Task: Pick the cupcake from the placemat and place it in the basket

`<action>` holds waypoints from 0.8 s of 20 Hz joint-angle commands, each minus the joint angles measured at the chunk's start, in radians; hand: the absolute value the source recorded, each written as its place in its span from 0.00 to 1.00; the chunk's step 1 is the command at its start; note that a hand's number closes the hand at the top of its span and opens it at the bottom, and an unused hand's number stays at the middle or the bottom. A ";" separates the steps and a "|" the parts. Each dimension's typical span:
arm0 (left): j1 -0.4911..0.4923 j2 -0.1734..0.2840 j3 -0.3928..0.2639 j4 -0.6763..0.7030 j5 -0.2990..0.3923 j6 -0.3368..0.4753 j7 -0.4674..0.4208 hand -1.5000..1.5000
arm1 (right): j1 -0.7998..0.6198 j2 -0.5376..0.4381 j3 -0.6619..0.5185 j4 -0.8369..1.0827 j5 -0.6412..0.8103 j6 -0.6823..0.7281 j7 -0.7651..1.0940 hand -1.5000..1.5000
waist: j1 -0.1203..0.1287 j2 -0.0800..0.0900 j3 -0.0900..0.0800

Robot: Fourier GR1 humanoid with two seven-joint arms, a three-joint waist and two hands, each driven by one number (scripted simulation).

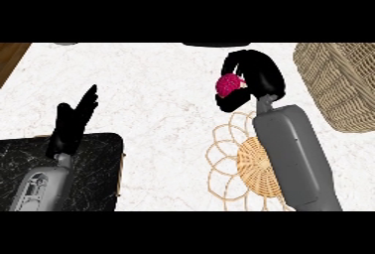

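Note:
The cupcake point(228, 85) shows as a pink-topped lump held inside my right hand point(253, 77), whose black fingers and thumb curl round it. The hand is lifted beyond the far edge of the woven placemat point(245, 163), which lies under my right forearm. The wicker basket point(341, 84) stands at the right edge, to the right of the hand and apart from it. My left hand point(73, 121) rests open at the left, fingers straight and pointing up.
A black marble slab point(88, 168) fills the lower left corner under my left forearm. A strip of wood point(11, 57) shows at the upper left. Dark objects point(216, 44) peek in at the counter's far edge.

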 commanded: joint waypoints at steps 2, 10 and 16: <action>0.025 -0.001 -0.010 -0.043 -0.005 0.000 0.029 0.50 | -0.142 0.017 -0.082 -0.157 -0.141 0.006 0.147 1.00 | -0.010 -0.010 0.000; 0.005 0.028 0.016 -0.058 0.006 -0.021 0.074 0.50 | -0.415 -0.107 -0.238 -0.161 -0.189 0.113 0.328 1.00 | -0.009 -0.003 0.000; -0.009 0.017 0.025 -0.041 0.002 -0.009 0.055 0.50 | -0.542 -0.232 -0.307 -0.023 -0.206 0.097 0.319 1.00 | -0.006 0.002 -0.001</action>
